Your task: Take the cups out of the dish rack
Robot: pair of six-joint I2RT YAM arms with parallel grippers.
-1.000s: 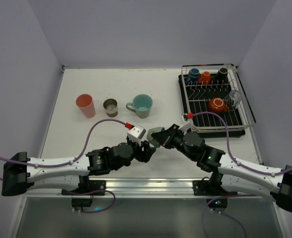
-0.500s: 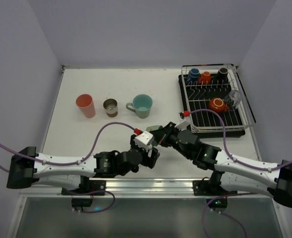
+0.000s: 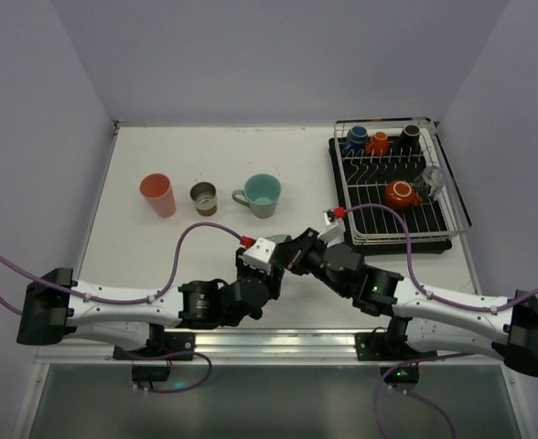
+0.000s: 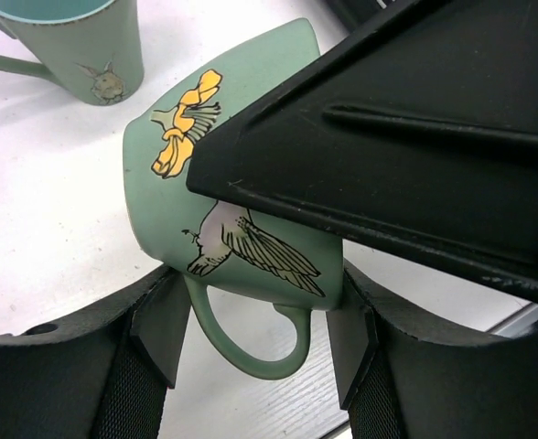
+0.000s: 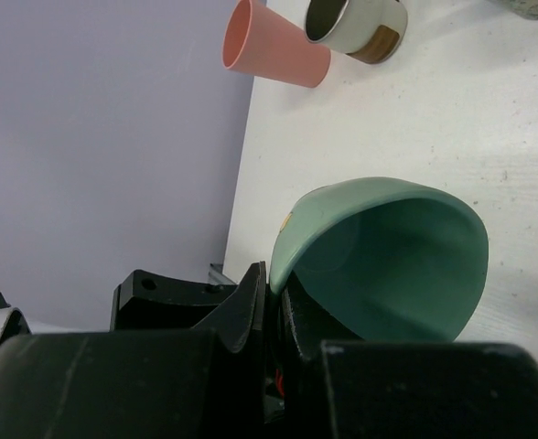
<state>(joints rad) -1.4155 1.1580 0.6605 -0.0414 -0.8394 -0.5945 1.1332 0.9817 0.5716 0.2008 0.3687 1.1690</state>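
Observation:
A small teal mug (image 3: 285, 243) with a bird print hangs above the near table between both arms. My right gripper (image 3: 298, 251) is shut on its rim (image 5: 287, 247), one finger inside and one outside. My left gripper (image 4: 260, 338) is still part open around the mug's body (image 4: 242, 201), handle pointing down. The dish rack (image 3: 452, 219) at the far right holds blue (image 3: 357, 137), orange (image 3: 377, 142), black (image 3: 411, 133), a second orange (image 3: 401, 192) and clear glass (image 3: 433, 180) cups.
A salmon tumbler (image 3: 158, 194), a metallic-brown cup (image 3: 203, 198) and a teal handled mug (image 3: 262, 195) stand in a row at the left middle of the table. The purple walls enclose the table on three sides.
The left gripper has turned a little at the small teal mug. The right gripper has carried the mug slightly left and farther from the rack.

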